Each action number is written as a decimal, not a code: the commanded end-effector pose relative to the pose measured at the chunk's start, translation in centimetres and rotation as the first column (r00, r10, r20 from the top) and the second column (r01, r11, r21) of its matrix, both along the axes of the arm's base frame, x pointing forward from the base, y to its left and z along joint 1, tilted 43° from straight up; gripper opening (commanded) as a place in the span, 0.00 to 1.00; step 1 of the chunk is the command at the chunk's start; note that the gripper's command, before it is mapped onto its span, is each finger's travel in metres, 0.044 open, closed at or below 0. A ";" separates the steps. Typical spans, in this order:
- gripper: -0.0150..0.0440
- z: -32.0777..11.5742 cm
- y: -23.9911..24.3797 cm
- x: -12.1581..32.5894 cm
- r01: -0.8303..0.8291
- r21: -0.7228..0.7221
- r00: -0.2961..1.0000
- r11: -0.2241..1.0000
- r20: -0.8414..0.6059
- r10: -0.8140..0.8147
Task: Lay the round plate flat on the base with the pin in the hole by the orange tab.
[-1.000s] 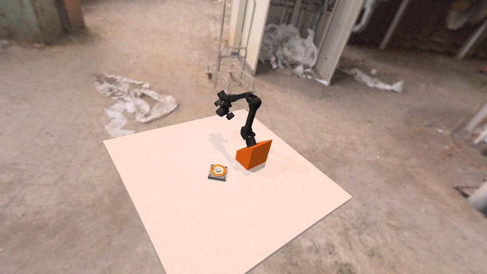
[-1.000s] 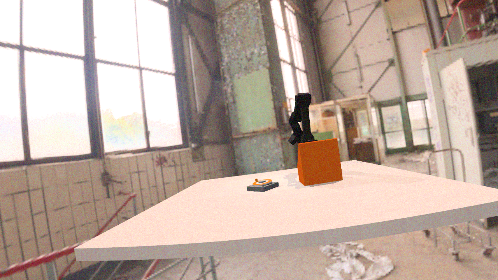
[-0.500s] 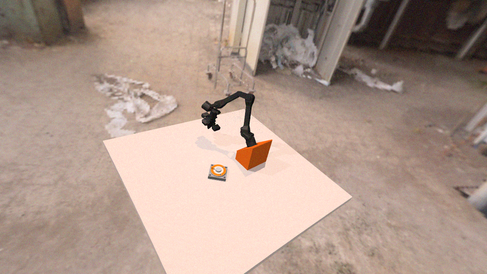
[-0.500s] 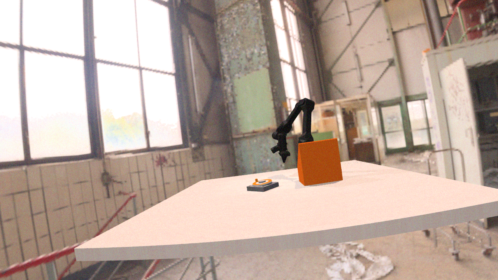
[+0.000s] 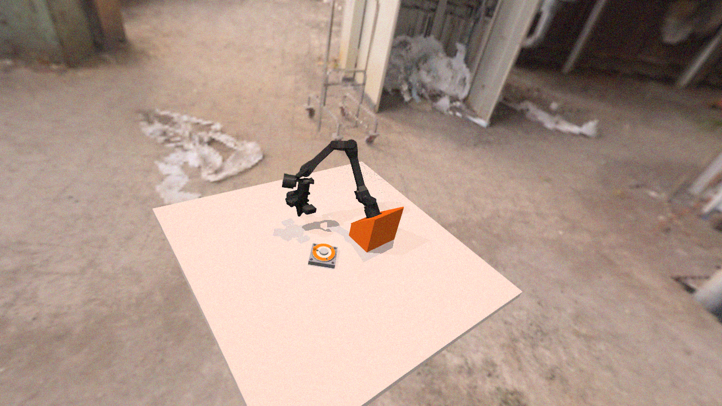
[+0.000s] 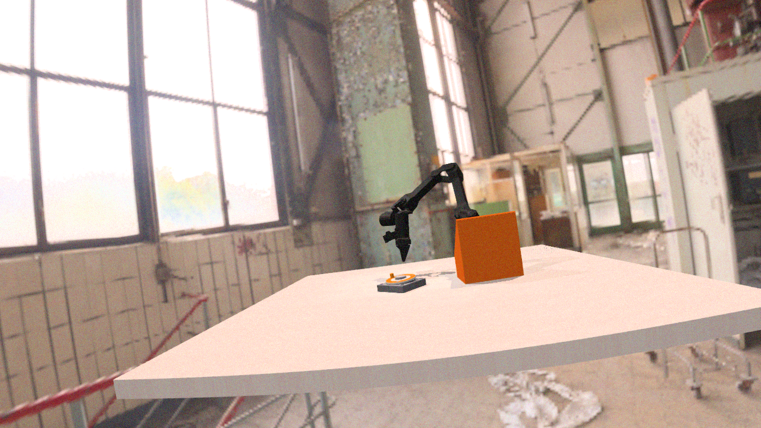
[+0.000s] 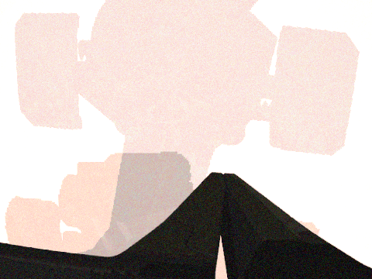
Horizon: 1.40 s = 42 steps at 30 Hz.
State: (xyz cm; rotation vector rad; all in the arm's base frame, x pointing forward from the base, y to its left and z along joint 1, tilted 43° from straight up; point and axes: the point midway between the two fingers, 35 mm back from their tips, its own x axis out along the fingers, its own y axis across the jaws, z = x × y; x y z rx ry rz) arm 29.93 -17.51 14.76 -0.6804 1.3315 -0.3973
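The pin and hole on the plate (image 5: 322,251) seem too small to see

Matt pale table top (image 5: 312,323), matt black pincer (image 6: 403,255), smooth orange-ringed plate (image 5: 322,251), matt grey base (image 5: 313,261)

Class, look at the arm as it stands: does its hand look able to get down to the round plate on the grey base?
Probably yes. The hand, shut and empty, hangs above the table with nothing between it and the round plate; the orange block stands off to the side.

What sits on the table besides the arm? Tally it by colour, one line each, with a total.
Orange: 2, the block under the arm and the round plate.
Grey: 1, the base.
Total: 3.
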 end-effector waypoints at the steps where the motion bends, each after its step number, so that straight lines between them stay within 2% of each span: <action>1: 0.25 -3.7 5.3 3.0 -0.022 0.044 0.999 0.999 -0.033 0.023; 4: 0.25 -5.2 7.5 3.8 -0.001 0.052 0.999 0.999 -0.043 0.003; 8: 0.25 -9.1 13.1 4.7 0.063 0.034 0.997 0.997 -0.053 -0.061; 15: 0.25 -13.3 19.3 4.2 0.111 -0.036 0.993 0.993 -0.025 -0.112; 23: 0.25 -13.7 19.6 4.3 0.113 -0.039 0.993 0.993 -0.023 -0.114; 32: 0.25 -17.0 16.5 4.8 0.113 -0.040 0.993 0.993 -0.022 -0.114; 42: 0.25 -16.8 16.0 4.5 0.113 -0.041 0.993 0.993 -0.022 -0.114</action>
